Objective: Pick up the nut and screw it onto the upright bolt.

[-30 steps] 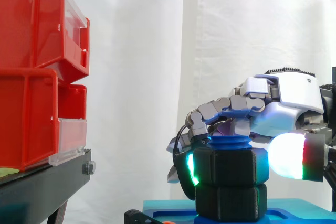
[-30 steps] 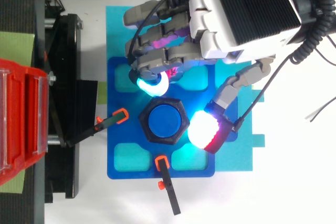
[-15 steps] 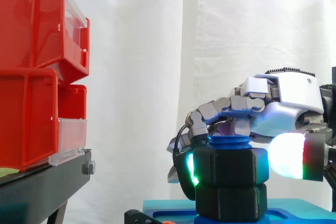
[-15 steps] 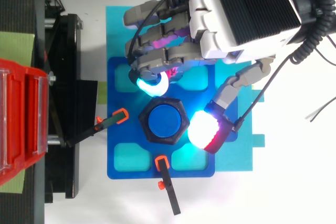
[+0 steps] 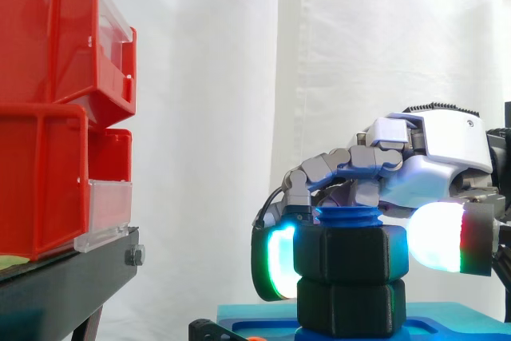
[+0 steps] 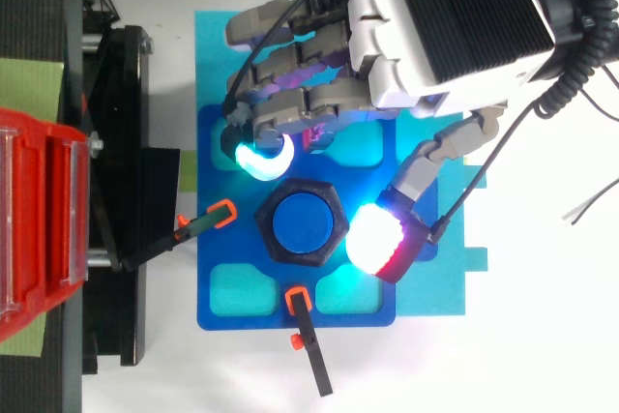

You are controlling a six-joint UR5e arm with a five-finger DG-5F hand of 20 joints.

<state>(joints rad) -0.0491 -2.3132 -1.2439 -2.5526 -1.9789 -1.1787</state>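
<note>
White curtain point(image 5: 223, 117) fills the backdrop, and at far left the red bins point(image 5: 48, 101) sit stacked on the black stand point(image 5: 64, 285), cut off by the frame edge. Moving right in the top view, an orange-tipped clamp arm point(image 6: 198, 224) reaches onto the blue plate point(image 6: 242, 319). Now the hand point(image 6: 445, 16): its fingers curl down over the work, and a cyan-green fingertip point(image 6: 256, 155) hangs just beside the nut's left flank, with a sliver of plate showing between them from above. From the side that gap is hard to make out.

The black hex nut point(image 5: 351, 253) is on the bolt point(image 6: 303, 223), bore straight up and flats level, above a second black hex block point(image 5: 347, 305). The bolt stands vertical, a few blue threads poking out on top and its shank hidden inside. On the right, the white-and-red thumb pad point(image 6: 379, 239) sits against the nut, so the hand cups the nut loosely.
</note>
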